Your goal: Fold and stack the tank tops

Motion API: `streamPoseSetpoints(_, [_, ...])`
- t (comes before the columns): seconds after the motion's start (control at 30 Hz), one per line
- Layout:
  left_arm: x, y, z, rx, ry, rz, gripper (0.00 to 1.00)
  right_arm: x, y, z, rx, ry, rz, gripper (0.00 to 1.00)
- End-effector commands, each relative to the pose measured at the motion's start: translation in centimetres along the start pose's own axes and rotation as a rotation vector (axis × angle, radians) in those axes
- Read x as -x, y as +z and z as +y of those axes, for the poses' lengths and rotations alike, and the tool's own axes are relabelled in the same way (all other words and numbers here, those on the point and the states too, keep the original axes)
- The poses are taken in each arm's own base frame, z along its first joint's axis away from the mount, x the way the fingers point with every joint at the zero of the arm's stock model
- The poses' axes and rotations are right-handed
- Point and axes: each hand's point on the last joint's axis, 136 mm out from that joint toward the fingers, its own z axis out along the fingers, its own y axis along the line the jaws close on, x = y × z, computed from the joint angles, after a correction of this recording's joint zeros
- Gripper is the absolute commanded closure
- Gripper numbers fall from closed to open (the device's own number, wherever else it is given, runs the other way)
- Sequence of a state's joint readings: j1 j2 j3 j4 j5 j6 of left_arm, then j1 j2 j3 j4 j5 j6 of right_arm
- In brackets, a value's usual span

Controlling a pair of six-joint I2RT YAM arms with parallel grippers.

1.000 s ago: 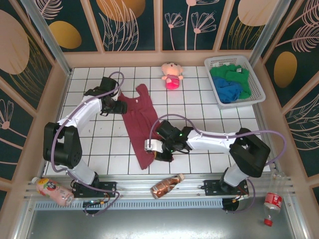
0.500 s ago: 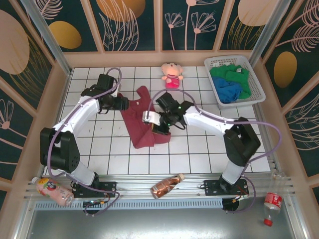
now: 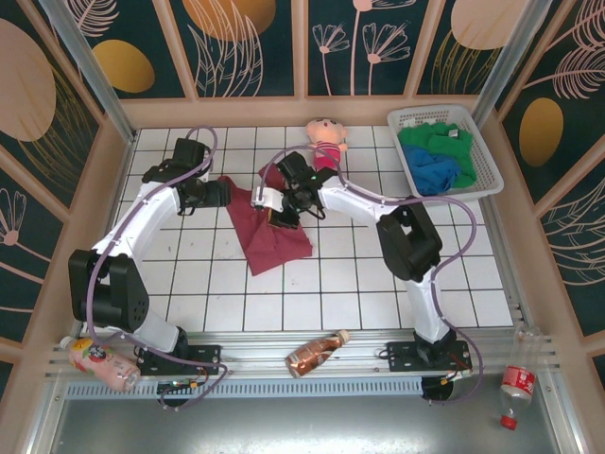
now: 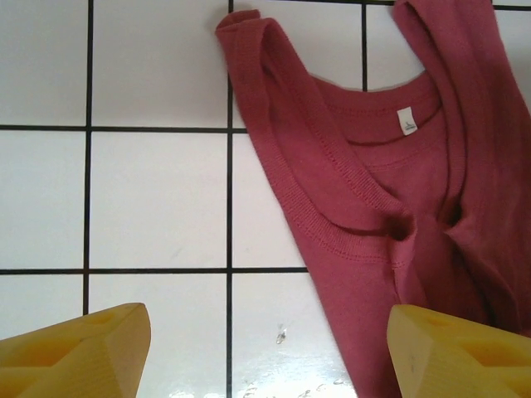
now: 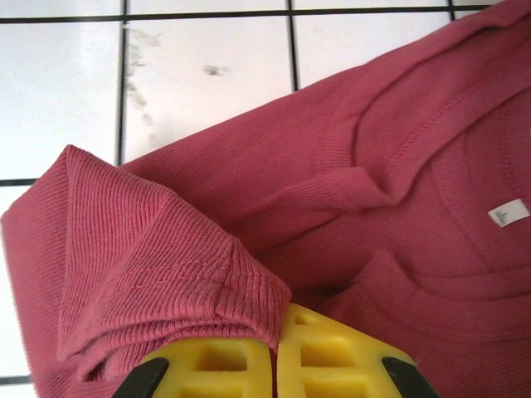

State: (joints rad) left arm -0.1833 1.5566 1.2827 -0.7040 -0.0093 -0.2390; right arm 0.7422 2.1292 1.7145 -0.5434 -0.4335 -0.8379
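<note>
Our right gripper [image 5: 274, 352] is pinched tight on the bottom hem of the maroon tank top [image 3: 274, 236], which lies on the white tiles, half folded toward its neck. Our left gripper [image 4: 265, 352] hangs wide open by the strap (holding nothing). If we let go crooked, the fold may slide or bunch up. The blue tank top [image 3: 433, 172] and green tank top [image 3: 425, 137] sit in the basket [image 3: 484, 149].

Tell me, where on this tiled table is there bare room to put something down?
The near tiles of the table, in front of the maroon tank top, are bare, and so are those on the right, nearer than the basket. It is crowded at the far middle: left gripper, right gripper, cloth and doll meet.
</note>
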Motion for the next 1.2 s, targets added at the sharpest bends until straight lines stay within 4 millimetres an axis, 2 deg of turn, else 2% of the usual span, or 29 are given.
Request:
streamPoseSetpoints(0.0, [-1.1, -0.3, 0.7, 0.016, -0.041, 0.024, 0.24, 0.1, 1.0, -0.6, 0.024, -0.017, -0.008, 0.93])
streamPoseSetpoints(0.1, [-1.5, -0.1, 0.4, -0.005, -0.048, 0.035, 0.24, -0.7, 2.6, -1.3, 0.014, 0.001, 0.012, 0.91])
streamPoseSetpoints(0.23, [-2.3, 0.2, -0.8, -0.077, -0.068, 0.061, 0.25, -0.6, 3.9, -3.0, -0.059, 0.008, 0.011, 0.76])
streamPoseSetpoints(0.37, [-4.3, 0.8, -1.5, -0.133, -0.105, 0.102, 0.25, -0.2, 3.8, -5.8, -0.155, 0.065, -0.007, 0.67])
streamPoseSetpoints(0.5, [-6.7, 1.4, -2.0, -0.181, -0.156, 0.142, 0.26, 0.7, 3.7, -6.6, -0.173, 0.119, -0.071, 0.6])
streamPoseSetpoints(0.63, [-8.1, 1.0, -4.7, -0.27, -0.167, 0.137, 0.27, 1.2, 3.3, -6.7, -0.141, 0.18, -0.12, 0.59])
streamPoseSetpoints(0.67, [-9.6, 1.4, -5.2, -0.259, -0.148, 0.162, 0.27, 1.1, 3.0, -7.0, -0.145, 0.189, -0.121, 0.59])
streamPoseSetpoints(0.8, [-11.9, 2.3, -6.5, -0.22, -0.11, 0.183, 0.27, 0.6, 1.1, -8.7, -0.174, 0.245, -0.131, 0.57])
streamPoseSetpoints(0.93, [-11.5, 2.3, -9.0, -0.275, -0.105, 0.121, 0.27, 1.3, -2.4, -9.4, -0.197, 0.283, -0.207, 0.56])
streamPoseSetpoints(1.03, [-11.4, 3.5, -10.2, -0.243, -0.049, 0.114, 0.27, -0.4, -4.6, -8.5, -0.2, 0.338, -0.221, 0.56])
streamPoseSetpoints(1.17, [-10.6, 5.0, -11.2, -0.198, 0.015, 0.104, 0.29, -2.9, -6.1, -5.7, -0.187, 0.437, -0.231, 0.57])
